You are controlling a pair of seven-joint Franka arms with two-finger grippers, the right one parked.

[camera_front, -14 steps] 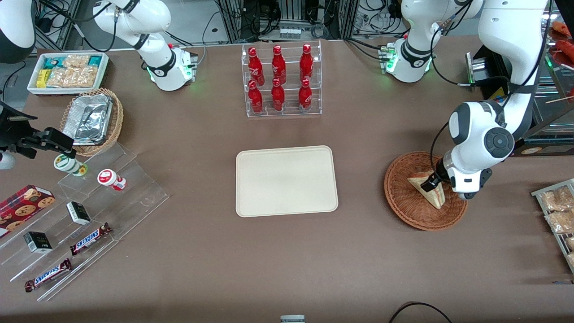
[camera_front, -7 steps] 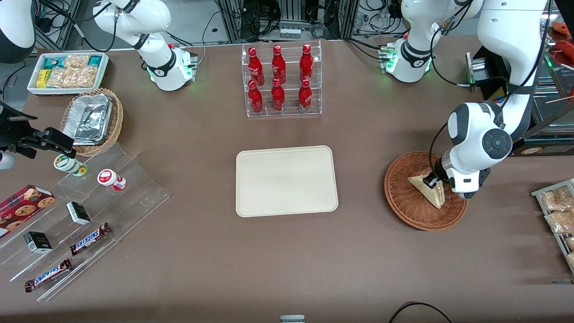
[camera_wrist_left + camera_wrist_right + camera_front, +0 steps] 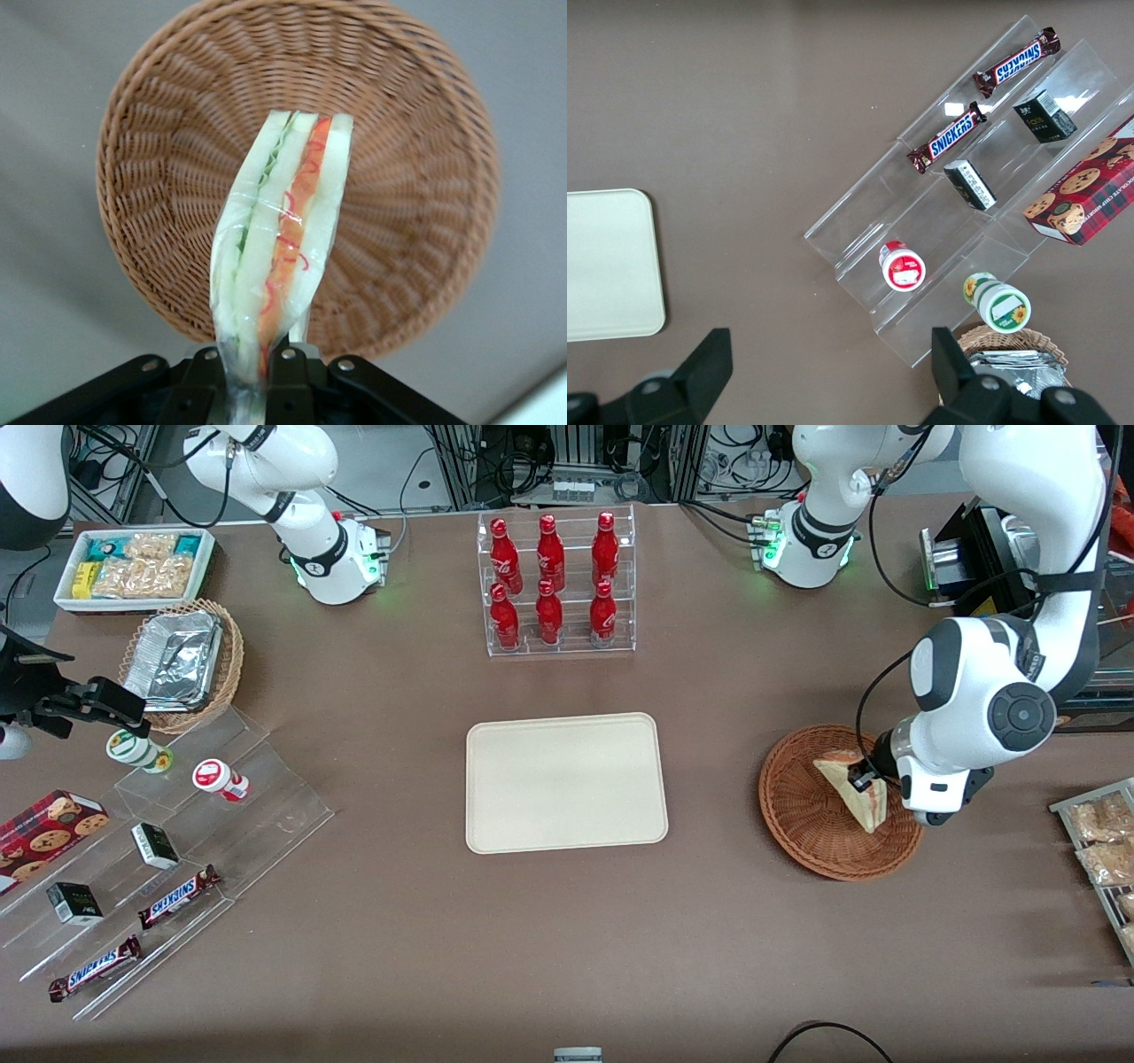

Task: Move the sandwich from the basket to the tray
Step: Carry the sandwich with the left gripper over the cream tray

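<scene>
Black gripper (image 3: 254, 376) pinches one corner of the wrapped sandwich (image 3: 279, 239) so it hangs clear above the wicker basket (image 3: 416, 177), ready to carry toward the cream tray (image 3: 566, 781) mid-table, well apart.

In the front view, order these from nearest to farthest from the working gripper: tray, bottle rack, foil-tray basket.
From the gripper, shut on the sandwich over the basket:
1. Tray, mid-table.
2. Bottle rack, farther from the camera.
3. Foil-tray basket, toward the parked arm's end.
</scene>
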